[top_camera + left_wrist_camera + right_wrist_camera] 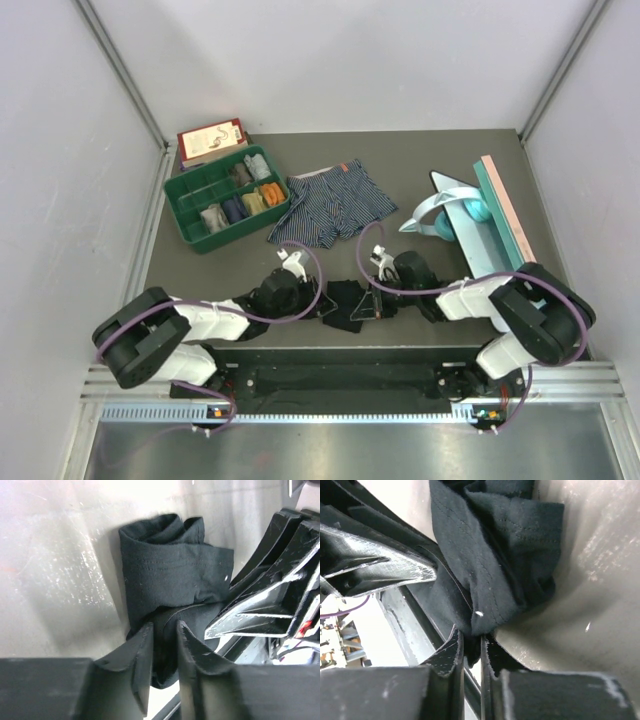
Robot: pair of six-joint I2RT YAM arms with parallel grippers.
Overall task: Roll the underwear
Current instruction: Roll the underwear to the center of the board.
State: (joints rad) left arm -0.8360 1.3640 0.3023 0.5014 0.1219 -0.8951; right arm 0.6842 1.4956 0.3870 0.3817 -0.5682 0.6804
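Both pincers (322, 306) (378, 300) on black underwear (347, 303), striped pair (333, 205) beyond.

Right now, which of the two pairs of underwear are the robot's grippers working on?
The plain black pair, bunched between the two grippers at the table's near edge. The striped blue pair with the small orange tag at its waistband lies spread flat farther back, untouched.

Robot test cell in a laboratory setting.

Plain white panels (350, 60) with metal corner posts (120, 70) enclose a dark grey table (400, 160). Two arms are bolted to an aluminium rail (350, 385) at the near edge, cables exposed. Staged props lie on the table: a green sorting tray (205, 235) of rolled cloth items, a striped pair of underwear (330, 205), a small box (210, 140).
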